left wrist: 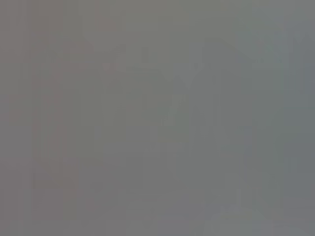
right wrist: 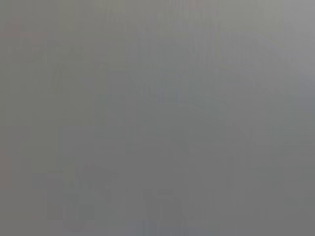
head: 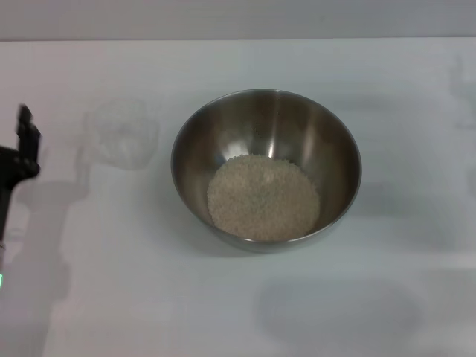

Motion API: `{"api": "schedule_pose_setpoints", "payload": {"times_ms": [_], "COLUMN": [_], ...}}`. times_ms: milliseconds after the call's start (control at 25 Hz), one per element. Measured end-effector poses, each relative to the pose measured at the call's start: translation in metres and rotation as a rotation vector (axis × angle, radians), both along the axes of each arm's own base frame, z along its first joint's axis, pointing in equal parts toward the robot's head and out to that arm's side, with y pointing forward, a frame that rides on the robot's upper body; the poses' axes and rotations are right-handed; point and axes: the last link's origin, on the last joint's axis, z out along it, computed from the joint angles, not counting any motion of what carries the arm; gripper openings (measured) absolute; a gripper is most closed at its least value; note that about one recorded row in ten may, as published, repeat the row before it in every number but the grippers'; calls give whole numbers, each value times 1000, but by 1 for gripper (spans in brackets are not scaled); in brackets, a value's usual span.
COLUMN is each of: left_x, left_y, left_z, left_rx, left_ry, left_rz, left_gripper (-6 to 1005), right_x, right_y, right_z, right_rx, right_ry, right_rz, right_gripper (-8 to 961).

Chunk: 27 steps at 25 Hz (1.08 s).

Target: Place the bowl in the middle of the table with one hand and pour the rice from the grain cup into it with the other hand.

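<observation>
The stainless-steel bowl (head: 266, 169) stands upright on the white table (head: 149, 297), about midway between left and right and a little toward the far side. Its shiny grey inside reflects the light in pale vertical streaks on the far wall. A round, flattish heap of pale off-white rice (head: 263, 197) lies in the bottom of the bowl, sitting toward its near side and reaching up against the near wall.

The transparent grain cup (head: 123, 133) stands on the table to the left of the bowl, close to it but not touching, and slightly farther away than the bowl's middle. It appears upright; whether any grains are left in it cannot be told, as its clear walls barely stand out from the white top.

The left gripper (head: 26, 141) shows only as a dark part at the far left edge of the head view, left of the cup and apart from it, touching nothing; it is open. The right gripper is out of sight in the head view. Both wrist views give only a plain grey blur with nothing to make out.
</observation>
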Motion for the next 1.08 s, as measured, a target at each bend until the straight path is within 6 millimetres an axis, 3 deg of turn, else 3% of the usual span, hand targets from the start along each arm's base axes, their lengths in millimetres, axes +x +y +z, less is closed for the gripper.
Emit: {"api": "schedule_pose_setpoints", "payload": {"times_ms": [280, 440, 680, 960, 1080], "left_x": [-2, -1, 0, -4, -5], "left_y": [20, 27, 35, 33, 31], "left_z": [31, 36, 38, 40, 39], "left_rx": [80, 98, 95, 115, 116], "left_ry": [-99, -82, -63, -83, -87], "left_rz": [-101, -110, -119, -88, -81], "left_gripper": [589, 610, 818, 842, 842], "right_x": [17, 22, 27, 22, 19], "right_y": [-17, -19, -21, -16, -13], "right_z": [-11, -17, -27, -28, -27], "right_rx": [-59, -123, -184, -196, -195], "right_ry": [76, 144, 155, 160, 156], "right_rz": [-25, -23, -44, -36, -24], "right_gripper": [484, 541, 627, 804, 804]}}
